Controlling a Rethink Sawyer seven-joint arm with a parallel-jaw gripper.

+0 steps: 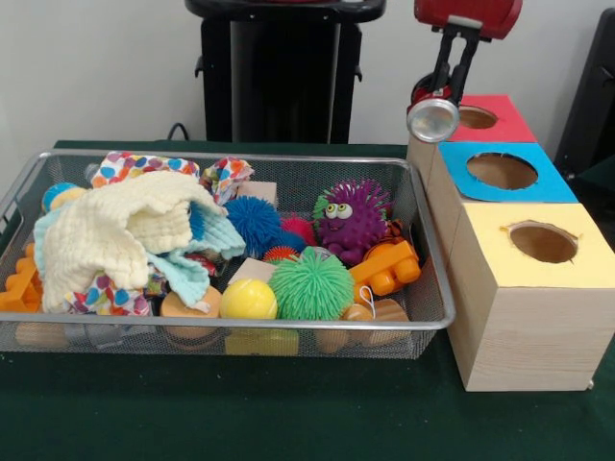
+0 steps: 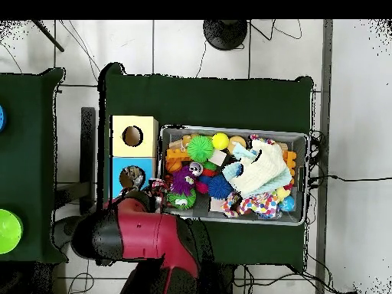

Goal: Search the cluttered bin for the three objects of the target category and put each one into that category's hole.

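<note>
My gripper [image 1: 438, 94] is shut on a shiny silvery can [image 1: 433, 120] and holds it in the air. The can hangs over the left edge of the pale wooden box [image 1: 524, 331], between the red-surround hole [image 1: 478, 117] and the blue-surround hole [image 1: 502, 171]. In the overhead view the can [image 2: 132, 178] shows right of the blue surround [image 2: 119, 170], and the arm [image 2: 138, 233] hides the gripper. The wire mesh bin [image 1: 428, 322] stands left of the box, full of toys. A small silvery round thing [image 2: 196, 168] lies among the toys; I cannot tell whether it is a can.
The bin holds a pale yellow cloth [image 1: 120, 230], a green spiky ball [image 1: 310, 285], a purple spiky toy [image 1: 352, 216], a blue spiky ball [image 1: 254, 221], a smooth yellow ball [image 1: 248, 300] and orange plastic pieces [image 1: 386, 269]. The yellow-surround hole [image 1: 543, 242] is nearest the camera.
</note>
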